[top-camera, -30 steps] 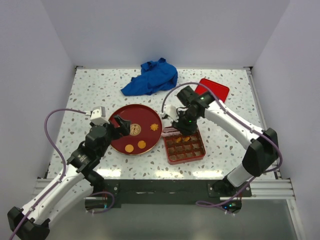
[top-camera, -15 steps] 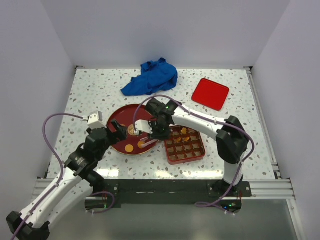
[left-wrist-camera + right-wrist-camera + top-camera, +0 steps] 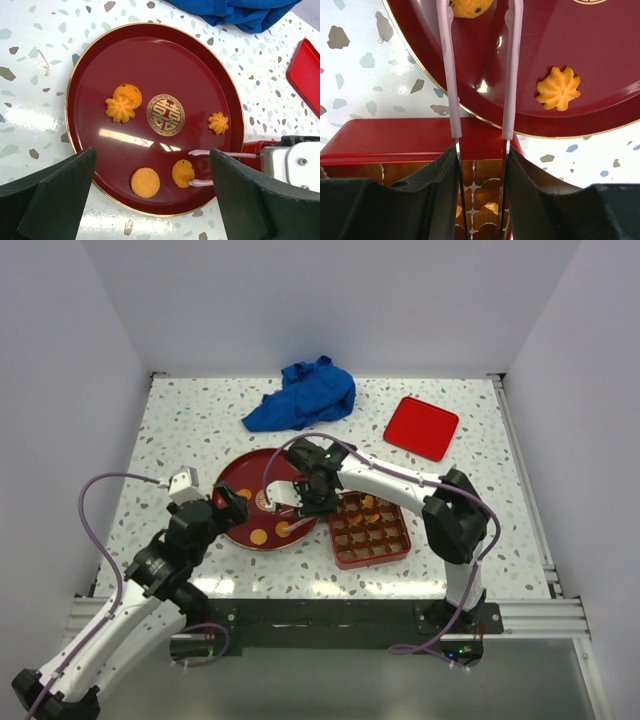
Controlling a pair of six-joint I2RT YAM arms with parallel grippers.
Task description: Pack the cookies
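By the table's [image 3: 180,420] front edge the left gripper [image 3: 152,170] is held wide open at the near-left rim of the red plate [image 3: 200,75], on which five cookies [image 3: 120,107] are spread (three round, two flower-shaped). Tweezers [image 3: 449,75] are clamped in the right gripper [image 3: 481,160], their pink tips [image 3: 200,152] parted around a round cookie [image 3: 183,173] by the plate's near-right rim. More cookies are seen in the box [image 3: 370,535] beside it, and a blue cloth [image 3: 303,395] farther back.

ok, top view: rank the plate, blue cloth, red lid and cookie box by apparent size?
1. dark red plate, largest even though it is partly covered
2. blue cloth and cookie box: they look about alike, so I am not ranking them; the cloth lies farther back
3. red lid, smallest
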